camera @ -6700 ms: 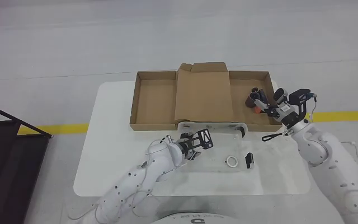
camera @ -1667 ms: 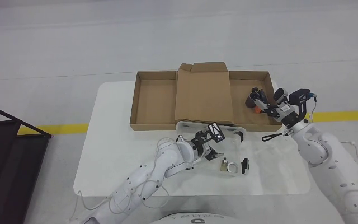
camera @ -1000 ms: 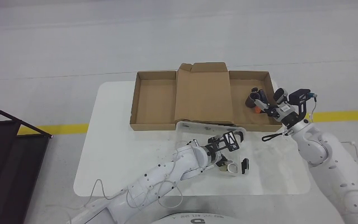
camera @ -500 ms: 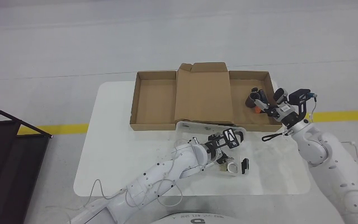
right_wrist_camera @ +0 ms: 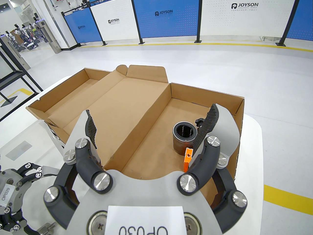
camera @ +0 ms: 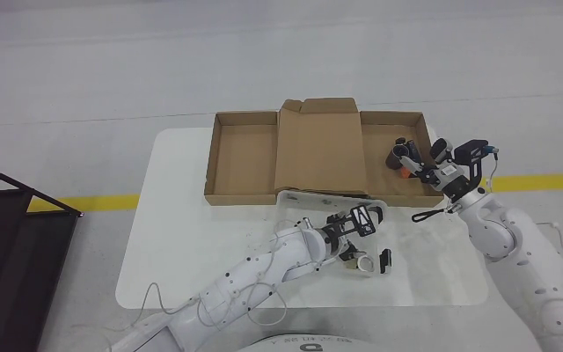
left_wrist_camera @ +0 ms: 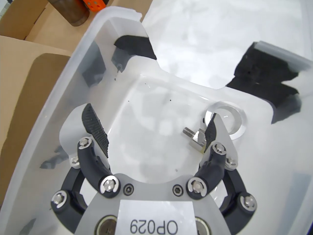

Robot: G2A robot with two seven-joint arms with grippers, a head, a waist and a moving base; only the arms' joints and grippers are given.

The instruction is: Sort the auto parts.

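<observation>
**Auto Parts Sort: Both Pincers Released Over Tub and Carton**

Lower centre of the top view: left gripper (left_wrist_camera: 150,113) set low inside a clear, glossy plastic tub (left_wrist_camera: 73,59), ribbed black pads (left_wrist_camera: 94,125) spread wide and grasping nothing. Just beside one pad, on the tub's floor, a small bright steel bolt (left_wrist_camera: 194,138) with a threaded stub. Next to it, a silvery-white metal ring (left_wrist_camera: 234,123). Near the ring, a matte black angular block (left_wrist_camera: 264,76); inside the tub's wall or beyond it, impossible to tell.

Right of centre in the top view: right gripper (right_wrist_camera: 151,111) hanging released and empty above the right-hand compartment of a brown corrugated cardboard carton (camera: 242,163). Upright in that compartment, a dark metal cylinder (right_wrist_camera: 183,138) with a hollow, grooved bore. Just beside it, an orange plastic block (right_wrist_camera: 187,158) drilled with small holes.

Underneath, a smooth white table (camera: 176,220) with rounded corners, carton along its upper edge and tub just below the carton. Beyond, a pale grey polished floor (camera: 264,53) crossed by a yellow line (camera: 106,202). Farther back in the right wrist view, blue and white panel partitions (right_wrist_camera: 171,13) on black posts.
</observation>
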